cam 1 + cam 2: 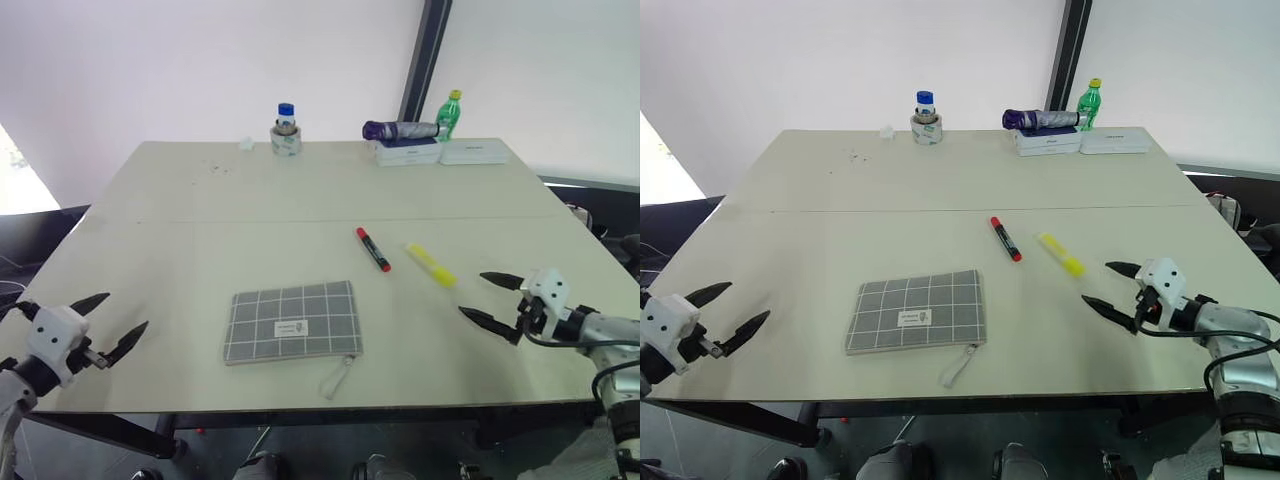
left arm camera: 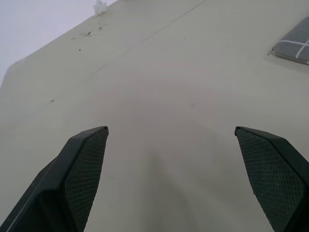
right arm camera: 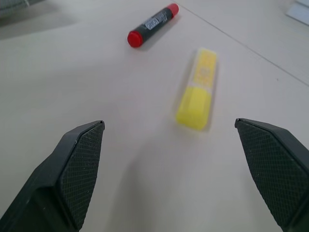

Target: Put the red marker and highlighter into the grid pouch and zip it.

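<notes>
The grey grid pouch lies flat near the table's front middle, its zip cord trailing toward the front edge. To its right lie the red marker and, further right, the yellow highlighter, side by side and apart. My right gripper hovers open just right of the highlighter, which shows close ahead in the right wrist view with the red marker beyond. My left gripper stands open over the table's front left corner, well left of the pouch, whose corner shows in the left wrist view.
At the table's far edge stand a blue-capped jar on a tape roll, a folded purple umbrella on white boxes, and a green bottle. A small white scrap lies near the jar. The table's front edge is close to both grippers.
</notes>
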